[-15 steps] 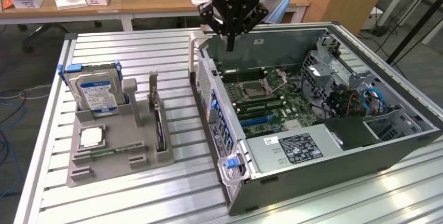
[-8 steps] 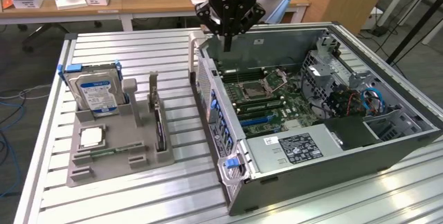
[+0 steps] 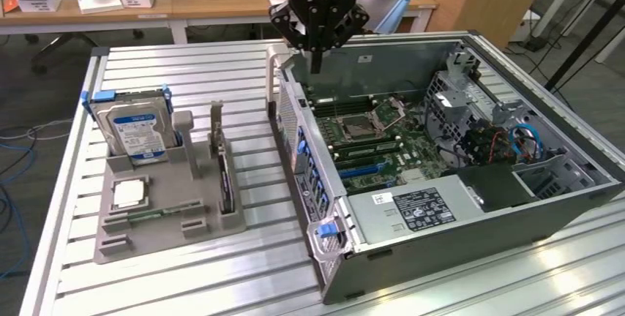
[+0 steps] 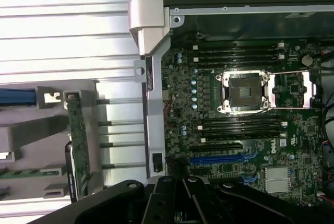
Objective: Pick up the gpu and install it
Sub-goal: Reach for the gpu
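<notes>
The thin flat green gpu [image 3: 225, 181], upright along the grey plastic holder's [image 3: 161, 217] edge beside the open dark computer case [image 3: 488, 232], looks light, stiff and fragile: pinch its top edge. The black hand [image 3: 317, 60] is closed, empty.

lab with slatted aluminium workbench [image 3: 186, 64], opened pc case [image 3: 488, 239].

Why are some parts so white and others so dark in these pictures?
Exterior view: light glares off the metal table beside the computer case. Wrist view: the table's slats wash out nearly white, while the gripper is a dark shape.
</notes>
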Available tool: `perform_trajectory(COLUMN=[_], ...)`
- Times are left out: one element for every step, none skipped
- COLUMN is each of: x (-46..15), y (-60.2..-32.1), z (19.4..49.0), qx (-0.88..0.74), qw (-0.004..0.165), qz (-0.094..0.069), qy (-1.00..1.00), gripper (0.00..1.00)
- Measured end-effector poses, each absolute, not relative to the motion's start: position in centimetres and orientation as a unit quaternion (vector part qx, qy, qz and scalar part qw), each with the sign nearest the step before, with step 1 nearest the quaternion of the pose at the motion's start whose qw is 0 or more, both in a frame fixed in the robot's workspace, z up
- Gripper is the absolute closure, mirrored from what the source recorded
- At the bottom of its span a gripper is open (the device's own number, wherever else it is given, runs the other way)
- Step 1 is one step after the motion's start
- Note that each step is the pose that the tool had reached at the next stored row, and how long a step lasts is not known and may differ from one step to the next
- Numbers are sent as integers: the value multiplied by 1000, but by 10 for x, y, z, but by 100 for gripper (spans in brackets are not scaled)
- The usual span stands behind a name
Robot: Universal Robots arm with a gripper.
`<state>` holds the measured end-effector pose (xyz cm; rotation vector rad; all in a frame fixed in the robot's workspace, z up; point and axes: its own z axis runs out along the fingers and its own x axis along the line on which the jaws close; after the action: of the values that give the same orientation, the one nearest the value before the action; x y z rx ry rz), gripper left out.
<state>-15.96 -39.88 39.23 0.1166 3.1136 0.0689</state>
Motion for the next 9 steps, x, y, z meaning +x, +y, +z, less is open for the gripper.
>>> perform_trajectory(x=[-161, -162, -164, -165, -167, -169, -172, -175, -178], y=[-399, -399, -399, -399, -399, -399, -399, -399, -399], z=[392, 392, 392, 392, 392, 392, 392, 392, 392], qx=[37, 37, 37, 37, 37, 37, 37, 37, 37], qw=[12, 13, 12, 12, 12, 12, 12, 12, 12], qz=[22, 22, 22, 22, 22, 22, 22, 22, 22], qy=[999, 999, 999, 999, 999, 999, 999, 999, 999], gripper=[89, 89, 89, 89, 89, 89, 89, 89, 89])
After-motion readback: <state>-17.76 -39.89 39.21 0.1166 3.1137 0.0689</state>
